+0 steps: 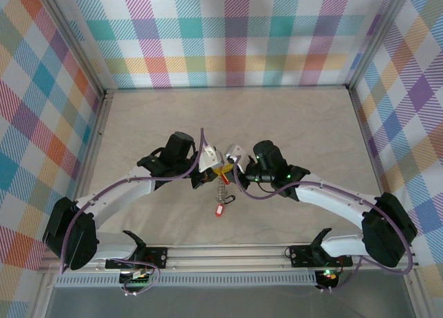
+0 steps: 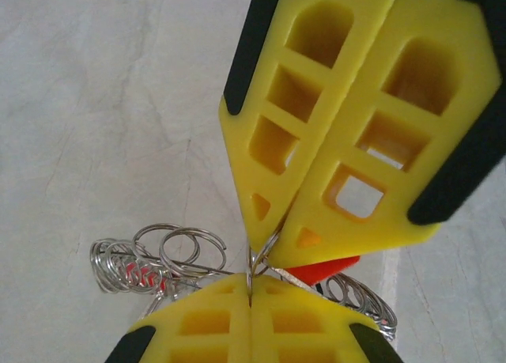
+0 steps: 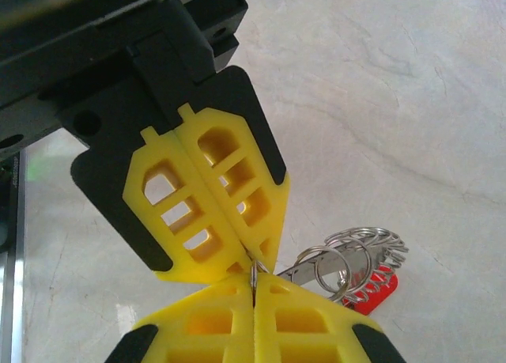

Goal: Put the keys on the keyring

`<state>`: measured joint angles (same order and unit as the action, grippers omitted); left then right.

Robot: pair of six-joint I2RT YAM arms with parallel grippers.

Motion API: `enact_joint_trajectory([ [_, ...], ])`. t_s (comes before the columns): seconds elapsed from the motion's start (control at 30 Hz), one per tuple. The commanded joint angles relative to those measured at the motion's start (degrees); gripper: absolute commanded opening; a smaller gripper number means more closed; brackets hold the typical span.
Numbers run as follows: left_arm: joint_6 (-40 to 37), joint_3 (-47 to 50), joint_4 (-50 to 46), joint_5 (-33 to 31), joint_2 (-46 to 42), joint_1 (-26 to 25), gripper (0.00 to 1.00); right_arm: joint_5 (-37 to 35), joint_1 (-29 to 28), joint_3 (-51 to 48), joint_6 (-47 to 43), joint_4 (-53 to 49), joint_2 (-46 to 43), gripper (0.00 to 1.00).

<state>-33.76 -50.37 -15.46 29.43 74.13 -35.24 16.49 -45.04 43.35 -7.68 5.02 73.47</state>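
Note:
My two grippers meet tip to tip over the middle of the table. The left gripper (image 1: 215, 168) (image 2: 250, 290) and the right gripper (image 1: 231, 167) (image 3: 253, 290) are both shut on the same thin silver loop of the keyring (image 2: 262, 256) (image 3: 254, 273). A bunch of small silver rings (image 1: 221, 186) (image 2: 158, 256) (image 3: 360, 252) trails from that loop toward the near edge. Red-headed keys (image 1: 221, 210) (image 2: 320, 270) (image 3: 378, 288) sit among those rings, their shafts mostly hidden. In each wrist view the other arm's yellow fingers (image 2: 316, 141) (image 3: 213, 197) stand opposite mine.
The pale marbled table (image 1: 138, 124) is walled by checked panels at the back (image 1: 228, 34) and on both sides. A metal rail (image 1: 228, 252) with the two arm bases runs along the near edge.

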Motion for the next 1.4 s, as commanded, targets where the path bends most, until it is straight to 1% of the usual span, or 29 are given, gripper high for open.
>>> enact_joint_trajectory([
  [0.0,0.38,0.31,3.15,2.72,-2.81,-0.87,0.00,-1.59,-0.24,0.18,1.53,2.27,0.14,0.00],
  [0.27,-0.96,1.52,4.54,5.76,-4.08,-0.87,0.00,-4.83,-0.32,-1.64,6.87,4.51,-1.27,0.00],
  [0.4,-1.94,2.54,5.40,5.48,-4.92,-0.88,0.00,-5.34,-0.18,-1.68,8.96,3.88,-1.43,0.00],
  [0.63,-0.77,5.26,10.01,4.45,-7.56,-0.87,0.00,-2.67,0.68,-2.29,12.18,0.98,-2.16,0.00],
  [0.9,0.87,8.33,16.08,4.61,-10.52,-0.83,0.00,2.18,3.50,-3.73,17.53,2.44,-3.93,0.00],
  [1.0,1.10,8.80,16.85,4.50,-10.94,-0.80,0.00,4.84,4.25,-3.88,18.44,2.88,-4.28,0.00],
  [1.17,2.55,9.39,19.12,3.85,-11.03,-0.88,0.00,7.10,5.11,-4.67,20.38,4.18,-4.93,0.00],
  [1.33,5.35,10.11,22.80,4.02,-11.00,-0.88,0.00,8.83,6.17,-5.20,21.25,3.59,-6.21,0.17],
  [1.37,5.37,9.84,22.77,4.36,-11.02,-0.87,0.00,8.71,6.32,-5.04,20.68,2.59,-6.74,0.24],
])
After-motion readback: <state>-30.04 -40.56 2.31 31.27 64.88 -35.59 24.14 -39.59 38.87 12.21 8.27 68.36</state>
